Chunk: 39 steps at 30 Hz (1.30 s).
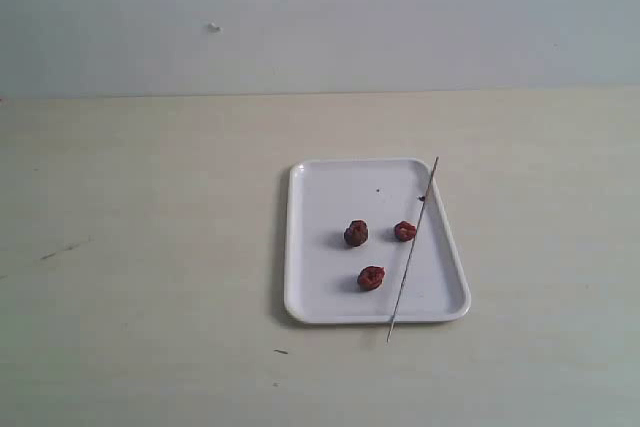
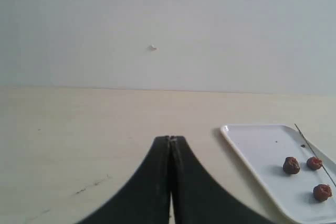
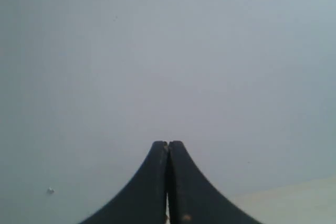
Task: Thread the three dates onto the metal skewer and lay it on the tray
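The white tray (image 1: 330, 297) lies on the table, right of centre. Three dates rest loose on it: one at the middle (image 1: 356, 233), one to its right (image 1: 404, 231), one nearer the front (image 1: 371, 277). The metal skewer (image 1: 413, 249) lies slanted across the tray's right side, its near tip past the front rim. The left wrist view shows the tray (image 2: 262, 153), the dates (image 2: 291, 165) and the skewer (image 2: 310, 148) off to one side of my left gripper (image 2: 170, 139), which is shut and empty. My right gripper (image 3: 168, 144) is shut, empty, facing the wall. Neither gripper appears in the exterior view.
The pale wooden table (image 1: 150, 247) runs back to a light grey wall (image 1: 320, 17). A small dark speck (image 1: 378, 190) sits on the tray's far part. Faint dark scuffs (image 1: 60, 249) mark the table at the left.
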{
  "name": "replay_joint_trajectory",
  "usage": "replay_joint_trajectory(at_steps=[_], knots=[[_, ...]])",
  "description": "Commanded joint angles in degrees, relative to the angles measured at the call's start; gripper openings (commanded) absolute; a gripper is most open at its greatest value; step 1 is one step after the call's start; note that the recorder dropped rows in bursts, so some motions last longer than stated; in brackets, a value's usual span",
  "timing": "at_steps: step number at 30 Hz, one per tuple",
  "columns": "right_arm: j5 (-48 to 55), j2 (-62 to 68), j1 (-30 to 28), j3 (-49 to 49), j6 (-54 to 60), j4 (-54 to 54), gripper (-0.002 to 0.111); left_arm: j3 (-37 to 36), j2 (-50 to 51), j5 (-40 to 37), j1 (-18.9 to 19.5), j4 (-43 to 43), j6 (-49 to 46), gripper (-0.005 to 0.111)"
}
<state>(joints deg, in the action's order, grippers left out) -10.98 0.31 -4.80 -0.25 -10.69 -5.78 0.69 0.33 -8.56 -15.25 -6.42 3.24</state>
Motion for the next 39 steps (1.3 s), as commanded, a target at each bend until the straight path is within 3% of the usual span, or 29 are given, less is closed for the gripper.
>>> replay_joint_trajectory(at_steps=[1, 3, 6, 10, 13, 17, 20, 27, 33, 36, 39], knots=[[-0.4, -0.3, -0.3, 0.3, -5.6, -12.1, 0.000, -0.1, -0.3, 0.1, 0.1, 0.1, 0.0, 0.000], [-4.1, -0.3, -0.3, 0.3, -15.4, -18.9, 0.000, -0.1, -0.3, 0.1, 0.1, 0.1, 0.0, 0.000], [-8.4, -0.3, -0.3, -1.2, -25.4, -18.4, 0.000, -0.1, -0.3, 0.2, 0.1, 0.1, 0.0, 0.000], [6.7, 10.4, -0.3, -14.2, -15.6, -17.4, 0.000, -0.1, -0.3, 0.2, 0.1, 0.1, 0.0, 0.000], [21.9, 29.9, -0.3, -24.6, -7.5, -15.4, 0.000, -0.1, -0.3, 0.2, 0.1, 0.1, 0.0, 0.000], [38.7, 56.8, 0.1, -36.2, -6.8, -11.2, 0.000, -0.1, -0.3, 0.2, 0.1, 0.1, 0.0, 0.000], [44.7, 69.1, 3.0, -39.9, -5.9, -12.1, 0.000, -0.1, -0.3, 0.2, 0.1, 0.1, 0.0, 0.000], [33.2, 86.8, 16.1, -41.6, -6.0, -21.6, 0.000, -0.1, -0.3, 0.2, 0.1, 0.1, 0.0, 0.000], [37.7, 95.4, 23.5, -48.8, -8.0, -22.5, 0.000, -0.1, -0.3, 0.2, 0.1, 0.1, 0.0, 0.000], [40.8, 97.6, 26.0, -53.3, -11.2, -19.0, 0.000, -0.1, -0.3, 0.2, 0.1, 0.1, 0.0, 0.000], [45.3, 99.4, 27.6, -57.3, -23.3, -7.9, 0.000, -0.1, -0.3, 0.2, 0.1, 0.1, 0.0, 0.000]])
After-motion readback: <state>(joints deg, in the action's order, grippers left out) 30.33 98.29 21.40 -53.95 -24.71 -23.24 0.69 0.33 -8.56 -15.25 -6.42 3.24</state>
